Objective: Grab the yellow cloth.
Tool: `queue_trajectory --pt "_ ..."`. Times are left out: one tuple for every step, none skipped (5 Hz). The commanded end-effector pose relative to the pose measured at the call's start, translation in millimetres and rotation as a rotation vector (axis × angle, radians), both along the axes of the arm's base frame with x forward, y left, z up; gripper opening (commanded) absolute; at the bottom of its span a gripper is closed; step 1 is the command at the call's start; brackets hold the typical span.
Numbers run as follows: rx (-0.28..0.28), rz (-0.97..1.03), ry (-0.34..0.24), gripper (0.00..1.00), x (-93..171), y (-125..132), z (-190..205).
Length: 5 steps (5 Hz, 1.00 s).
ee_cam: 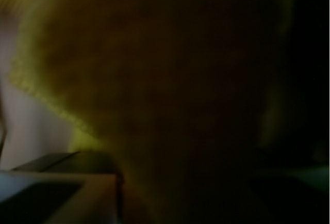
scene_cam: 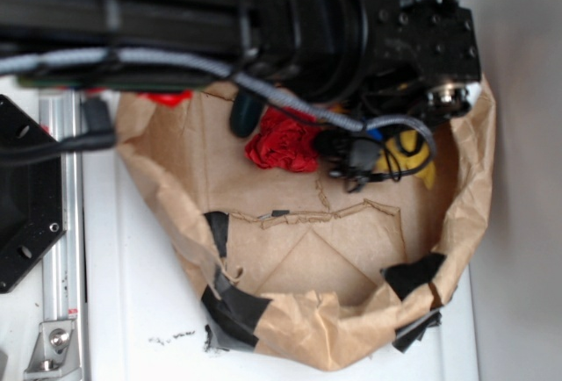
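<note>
Here the black arm (scene_cam: 263,21) reaches across the top of the exterior view and hides most of what lies under it. Below it sits a brown paper bag (scene_cam: 465,197), torn open and spread like a tray, with black tape along its front rim. The yellow cloth (scene_cam: 411,148) shows only as a small patch near the bag's right wall, under the arm's wrist end and behind a loop of grey cable (scene_cam: 399,126). The red cloth (scene_cam: 283,146) lies to its left on the bag's floor, near the back, apart from the yellow one. A dark green thing (scene_cam: 246,111), partly hidden, stands just beside the red cloth's upper left.

In the wrist view the yellow cloth (ee_cam: 144,79) fills nearly the whole frame, dim and blurred, right against the camera. The gripper's fingers show at the lower left and lower right, wide apart, with the cloth between them, but whether they are holding it cannot be told.
</note>
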<state>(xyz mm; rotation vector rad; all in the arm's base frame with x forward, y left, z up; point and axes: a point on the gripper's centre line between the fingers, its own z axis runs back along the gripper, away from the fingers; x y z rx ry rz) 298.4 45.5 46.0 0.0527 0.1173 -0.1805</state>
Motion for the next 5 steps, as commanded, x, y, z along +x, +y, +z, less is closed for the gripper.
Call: queue_trajectory --pt "0.094 0.327 -0.172 0.00 -57.4 -26.1 118.2" --pt "0.104 0.483 -0.221 0.00 -65.4 -46.0 145.9" --pt "0.056 0.532 -0.259 0.00 -68.6 -53.1 143.9" --pt "0.032 0.536 -0.232 0.00 -68.5 -49.6 135.1" --pt "0.073 0.537 -0.175 0.00 -67.1 -45.6 117.6"
